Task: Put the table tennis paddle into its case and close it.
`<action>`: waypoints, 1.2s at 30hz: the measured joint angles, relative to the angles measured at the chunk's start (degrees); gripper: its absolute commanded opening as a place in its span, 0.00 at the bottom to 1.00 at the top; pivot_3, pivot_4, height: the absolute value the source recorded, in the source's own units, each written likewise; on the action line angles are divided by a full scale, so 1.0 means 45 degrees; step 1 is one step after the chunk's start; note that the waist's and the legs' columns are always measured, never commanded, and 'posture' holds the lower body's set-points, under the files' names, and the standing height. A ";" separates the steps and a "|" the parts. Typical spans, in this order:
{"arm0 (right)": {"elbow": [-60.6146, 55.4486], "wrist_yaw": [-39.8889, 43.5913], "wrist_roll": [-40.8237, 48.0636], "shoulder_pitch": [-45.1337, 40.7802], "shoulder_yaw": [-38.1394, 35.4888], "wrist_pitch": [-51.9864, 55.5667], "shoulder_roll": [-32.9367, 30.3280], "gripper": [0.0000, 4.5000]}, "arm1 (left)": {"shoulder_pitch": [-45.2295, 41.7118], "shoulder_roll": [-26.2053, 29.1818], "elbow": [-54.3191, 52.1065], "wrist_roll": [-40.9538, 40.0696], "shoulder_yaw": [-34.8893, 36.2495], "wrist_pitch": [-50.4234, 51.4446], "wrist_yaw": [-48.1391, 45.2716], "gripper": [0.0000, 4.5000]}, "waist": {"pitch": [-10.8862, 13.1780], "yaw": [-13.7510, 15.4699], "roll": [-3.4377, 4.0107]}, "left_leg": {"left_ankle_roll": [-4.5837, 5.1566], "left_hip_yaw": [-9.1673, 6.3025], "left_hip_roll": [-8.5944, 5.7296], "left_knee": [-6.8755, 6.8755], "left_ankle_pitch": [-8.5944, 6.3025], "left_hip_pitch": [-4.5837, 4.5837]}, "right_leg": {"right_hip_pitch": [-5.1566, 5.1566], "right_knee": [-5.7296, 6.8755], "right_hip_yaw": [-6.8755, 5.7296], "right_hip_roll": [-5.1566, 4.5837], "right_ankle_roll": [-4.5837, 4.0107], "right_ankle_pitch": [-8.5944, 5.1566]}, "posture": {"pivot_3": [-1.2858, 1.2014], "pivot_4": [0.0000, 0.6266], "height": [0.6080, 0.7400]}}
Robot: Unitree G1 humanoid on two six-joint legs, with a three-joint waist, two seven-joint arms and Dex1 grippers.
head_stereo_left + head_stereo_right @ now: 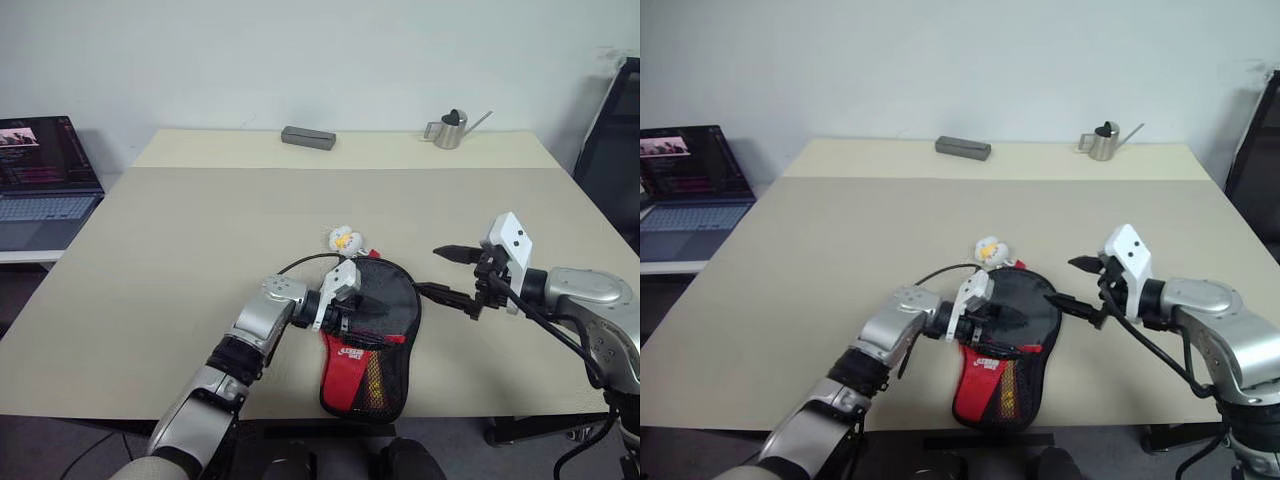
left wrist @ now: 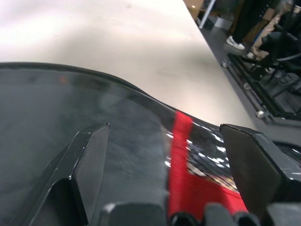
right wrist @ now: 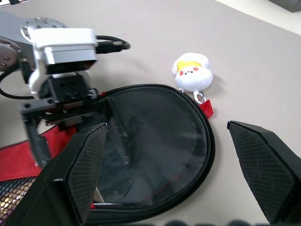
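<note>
The case (image 1: 398, 300) lies flat near the table's front edge, its round black part away from me. Its red panel (image 1: 345, 372) and black mesh pocket (image 1: 392, 375) point toward me. A white fluffy charm (image 1: 343, 239) lies on the table just beyond the round part. My left gripper (image 1: 375, 312) reaches in from the left over the round black part, open, with nothing between its fingers. My right gripper (image 1: 428, 270) hovers just right of the case, open and empty. I cannot make out the paddle apart from the case's black face (image 3: 155, 141).
A grey rectangular box (image 1: 307, 137) and a small metal watering can (image 1: 452, 130) stand at the table's far edge. A laptop (image 1: 40, 180) sits on a side surface to the left. A black chair (image 1: 615, 140) is at the right.
</note>
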 measured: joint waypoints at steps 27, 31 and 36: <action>0.2323 -0.1182 -0.0017 -0.3521 0.0593 0.0728 0.1300 1.00 | 0.0582 0.0180 0.0266 0.0537 -0.0409 -0.1587 0.0522 0.90 | -0.0115 0.0011 0.0127 | 0.0007 0.0004 0.0017 -0.0032 -0.0004 0.0188 | 0.0178 -0.0044 0.0011 -0.0006 0.0063 -0.0034 | 0.52 0.24 1.00; 0.4707 -0.1989 -0.0768 -0.5463 0.1328 0.0864 0.2375 1.00 | 0.0484 0.0067 0.0461 0.0533 -0.0396 -0.1588 0.0397 0.90 | -0.0139 0.0011 0.0154 | 0.0009 0.0001 0.0012 -0.0049 -0.0002 0.0195 | 0.0178 -0.0046 0.0008 -0.0005 0.0063 -0.0034 | 0.52 0.24 1.00; 0.7589 -0.1929 -0.2160 -0.7066 0.2694 -0.0212 0.3599 1.00 | 0.0547 0.0031 0.0443 0.0530 -0.0398 -0.1589 0.0317 0.90 | -0.0150 0.0002 0.0167 | 0.0008 -0.0002 -0.0013 -0.0083 -0.0001 0.0199 | 0.0163 -0.0053 0.0017 -0.0005 0.0042 -0.0021 | 0.52 0.24 1.00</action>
